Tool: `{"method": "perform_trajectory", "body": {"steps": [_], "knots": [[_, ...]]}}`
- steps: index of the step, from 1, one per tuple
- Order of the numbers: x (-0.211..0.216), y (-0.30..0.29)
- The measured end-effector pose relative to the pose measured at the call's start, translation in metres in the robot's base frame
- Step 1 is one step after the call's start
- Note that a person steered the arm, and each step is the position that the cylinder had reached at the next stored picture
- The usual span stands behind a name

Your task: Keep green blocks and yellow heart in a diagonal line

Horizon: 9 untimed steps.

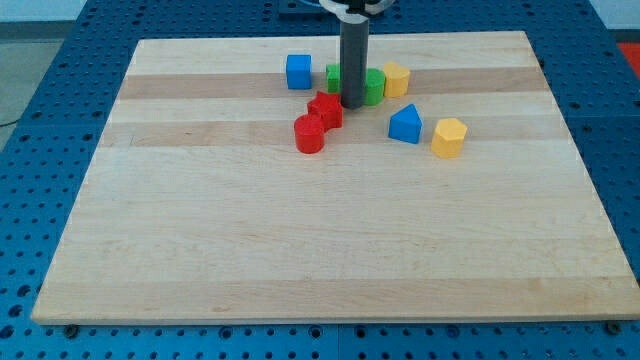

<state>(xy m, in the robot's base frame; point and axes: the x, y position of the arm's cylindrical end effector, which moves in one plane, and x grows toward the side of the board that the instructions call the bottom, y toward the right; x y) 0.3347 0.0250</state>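
Note:
My tip (353, 104) stands near the view's top centre, right in front of the green blocks. One green block (333, 77) shows at the rod's left, another green block (374, 86) at its right; the rod hides parts of both. A yellow block (397, 79) touches the right green block on its right. Another yellow block (449, 137) lies further to the right and lower, apart from the others. The yellow block touching the right green block is the heart.
A blue cube (298, 71) sits left of the green blocks. A red block (325, 109) lies just left of my tip, with a red cylinder (310, 134) touching it below. A blue triangular block (405, 124) lies right of my tip. The board's top edge (340, 38) is close behind.

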Motion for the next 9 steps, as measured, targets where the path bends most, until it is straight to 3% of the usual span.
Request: {"method": "perform_trajectory", "body": {"steps": [4, 5, 9], "knots": [[-0.004, 0.038], [-0.019, 0.063], [-0.1, 0.072]]}}
